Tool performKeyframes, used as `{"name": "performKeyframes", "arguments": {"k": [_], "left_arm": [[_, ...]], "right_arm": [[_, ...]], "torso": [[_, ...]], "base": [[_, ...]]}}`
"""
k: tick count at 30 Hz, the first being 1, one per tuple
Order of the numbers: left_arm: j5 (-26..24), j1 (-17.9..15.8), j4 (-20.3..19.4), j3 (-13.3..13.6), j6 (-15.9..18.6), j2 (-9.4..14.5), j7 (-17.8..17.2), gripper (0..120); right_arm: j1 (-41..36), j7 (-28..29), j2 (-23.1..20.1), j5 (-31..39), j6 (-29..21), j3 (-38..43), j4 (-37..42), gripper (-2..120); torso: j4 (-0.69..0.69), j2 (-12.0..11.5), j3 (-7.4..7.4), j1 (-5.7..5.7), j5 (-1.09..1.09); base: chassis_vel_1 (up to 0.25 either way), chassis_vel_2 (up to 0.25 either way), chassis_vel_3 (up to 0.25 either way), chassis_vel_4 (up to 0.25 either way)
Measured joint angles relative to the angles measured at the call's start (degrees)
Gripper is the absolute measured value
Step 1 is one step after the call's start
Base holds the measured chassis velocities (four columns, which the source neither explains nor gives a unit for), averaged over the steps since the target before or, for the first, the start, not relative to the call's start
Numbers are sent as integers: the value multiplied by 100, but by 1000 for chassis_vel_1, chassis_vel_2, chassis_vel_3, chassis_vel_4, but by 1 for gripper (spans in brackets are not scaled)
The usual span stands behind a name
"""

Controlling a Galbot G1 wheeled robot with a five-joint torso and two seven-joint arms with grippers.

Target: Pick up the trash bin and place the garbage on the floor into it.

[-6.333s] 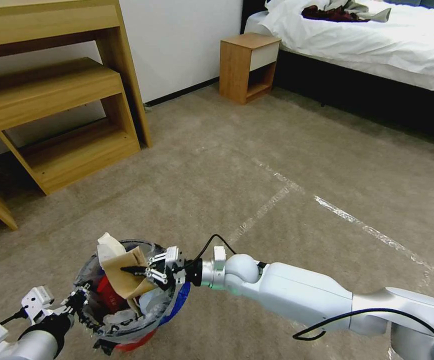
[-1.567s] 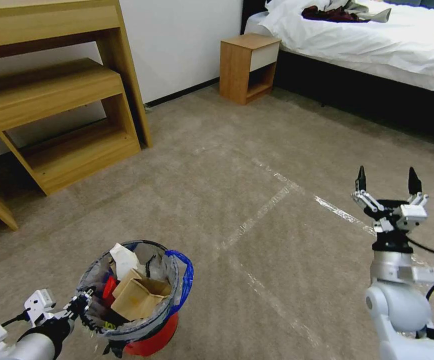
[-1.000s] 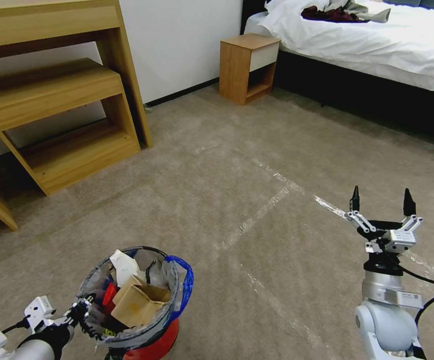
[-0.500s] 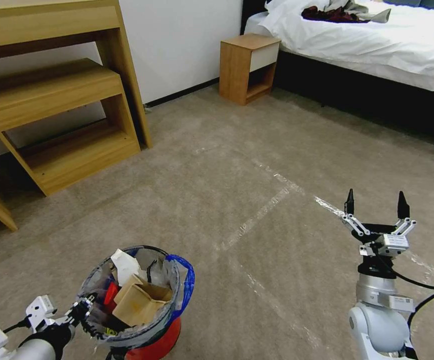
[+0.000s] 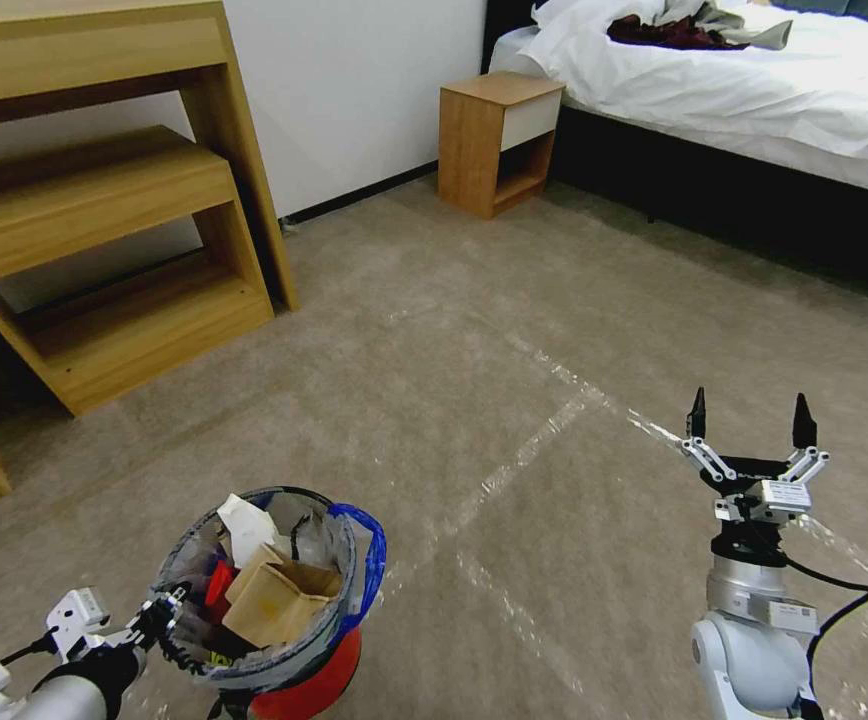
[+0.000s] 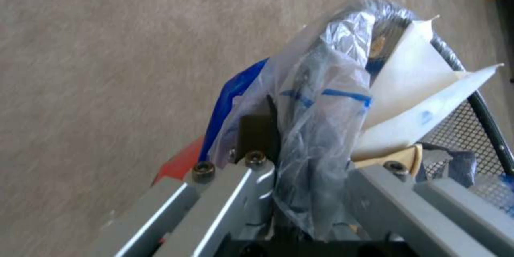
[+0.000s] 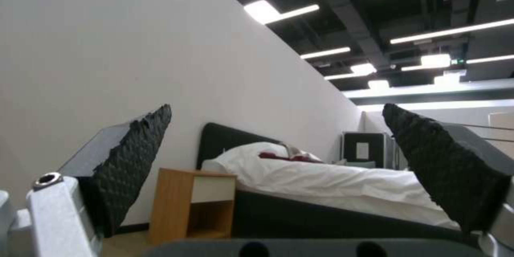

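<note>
Low at my left, my left pincer (image 5: pixel 159 622) pinched the trash bin (image 5: pixel 299 680) by its rim, garbage (image 5: pixel 274 598) heaped inside. My right pincer (image 5: pixel 749 428) stood spread and empty, pointing up, well apart to the right over bare floor (image 5: pixel 514 330).

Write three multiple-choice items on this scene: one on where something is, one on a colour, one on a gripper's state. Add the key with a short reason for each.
1. Where is the trash bin?
A. on the bed
B. held at its rim by the left gripper, low on the robot's left
C. inside the nightstand

2. What colour is the bin's body?
A. red
B. green
C. yellow

3. How is the right gripper?
A. shut on a paper scrap
B. shut and empty
C. open and empty, pointing up

Key: B, the left gripper clamps the bagged rim in the left wrist view; A, red shows below the plastic bag; C, its fingers stand wide apart with nothing between them.
</note>
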Motion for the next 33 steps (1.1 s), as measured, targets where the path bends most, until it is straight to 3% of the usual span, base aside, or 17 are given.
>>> {"name": "performKeyframes", "arguments": {"k": [33], "left_arm": [[-66, -168, 0, -85, -8, 63, -4, 0]], "right_arm": [[227, 37, 40, -111, -63, -229, -165, 100]], "torso": [[0, 0, 0, 0, -2]], "base": [[-223, 221, 222, -229]]}}
